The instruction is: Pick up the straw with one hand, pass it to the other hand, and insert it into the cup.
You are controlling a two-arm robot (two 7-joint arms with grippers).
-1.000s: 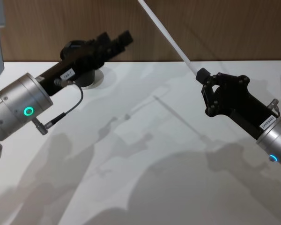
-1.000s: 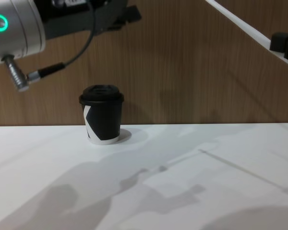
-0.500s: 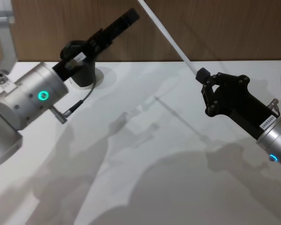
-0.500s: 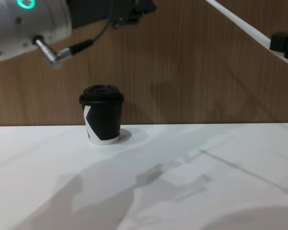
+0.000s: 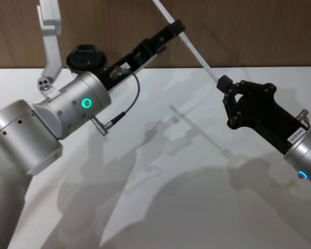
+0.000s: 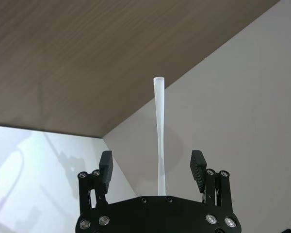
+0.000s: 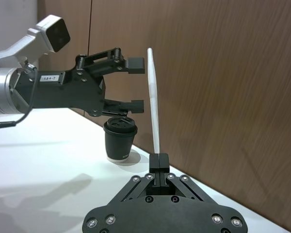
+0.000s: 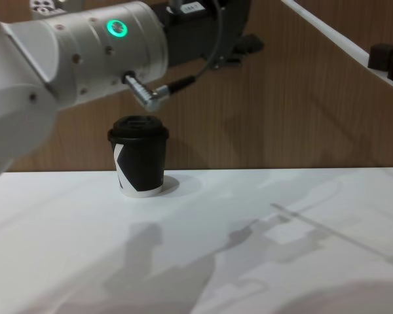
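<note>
Passing the straw (image 5: 189,42) from hand to hand: step in progress, transfer not yet made

Right hand (image 5: 221,83): above the right side of the desk (image 5: 171,197), fingers pressed together on the straw's lower end. The straw rises slanting from that grip, up and toward the left, well clear of the desk.

Left hand (image 6: 152,162): reaching across above the far edge of the desk, fingers spread wide, one on either side of the straw's line in the left wrist view. Neither pad touches the straw. Whether the straw already sits within the gap or stands just off the fingertips cannot be told.

Cup (image 8: 139,160): upright, lid on, near the far left corner of the desk, below the left arm and well apart from the straw.

Next move, as judged: left hand to advance until the straw lies squarely between its pads, then close on the upper part. Only with that grip firm should the right hand let go. Closing off-centre risks tilting the straw or flicking it loose. Insertion through the lid follows
</note>
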